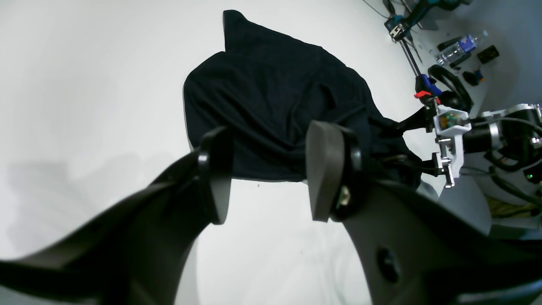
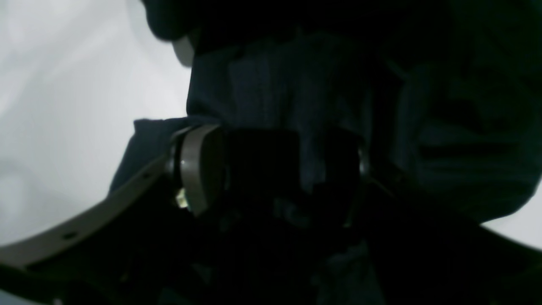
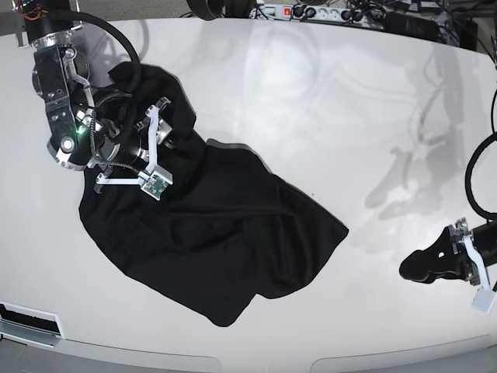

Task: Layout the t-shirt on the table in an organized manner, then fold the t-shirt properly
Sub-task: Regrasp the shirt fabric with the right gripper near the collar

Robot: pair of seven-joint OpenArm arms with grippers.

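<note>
The black t-shirt (image 3: 210,233) lies crumpled in a loose diagonal heap on the left half of the white table (image 3: 326,101). My right arm (image 3: 116,148) reaches over its upper left part. In the right wrist view the right gripper (image 2: 279,169) has dark cloth bunched between its jaws, beside one grey pad (image 2: 199,169); the dim picture hides whether they pinch it. My left gripper (image 3: 423,268) rests open near the front right of the table, well apart from the shirt. The left wrist view shows the left gripper (image 1: 271,178) holding nothing, with the t-shirt (image 1: 275,106) beyond it.
A power strip (image 3: 311,12) and cables line the table's far edge. Past the table's side lie a plastic bottle (image 1: 459,46), a blue clamp (image 1: 425,87) and tools. A white panel (image 3: 31,320) sits at the front left edge.
</note>
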